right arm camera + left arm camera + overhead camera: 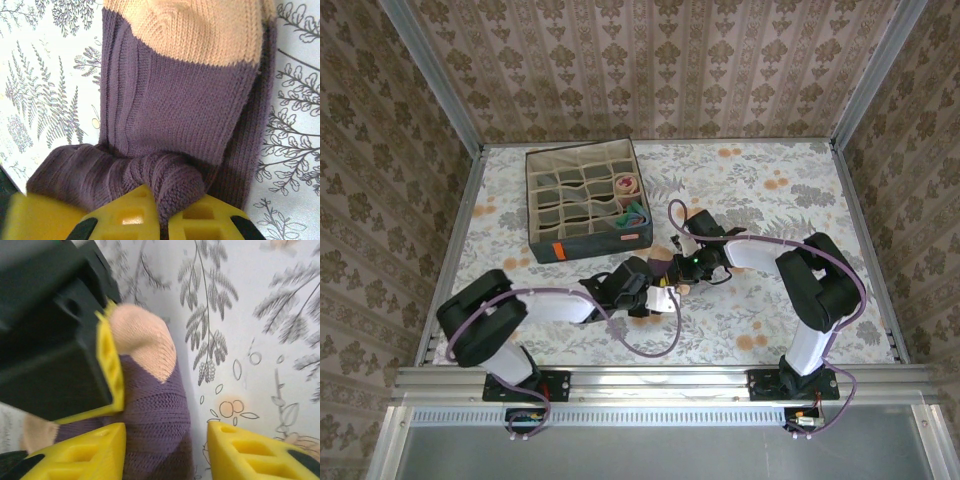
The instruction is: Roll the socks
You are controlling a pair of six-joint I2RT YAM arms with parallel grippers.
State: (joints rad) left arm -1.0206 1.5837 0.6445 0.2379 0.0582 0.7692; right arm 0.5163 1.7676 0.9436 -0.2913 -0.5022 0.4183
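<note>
Top view: the sock (663, 266) lies on the counter (790, 190) at mid-frame, just below the box (582, 200). It is a short bundle caught between the two arm ends. The left jaws reach it from the lower left and the right jaws from the right. How either pair stands is too small to tell here.

Left wrist: the left jaws stand spread along the bottom edge. The sock (155, 425) rises between them, against the lower-left jaw, with bare counter before the lower-right one. Its long axis runs up-frame to a tan end. The right jaws sit on it at left.

Right wrist: the right jaws are pressed together at the bottom edge, pinching a bunched purple fold. The rest of the sock (175, 100) stretches flat straight up-frame, with tan at the top. By my reading, any rolling must travel along that axis, away from the right jaws, which are nearer.
</note>
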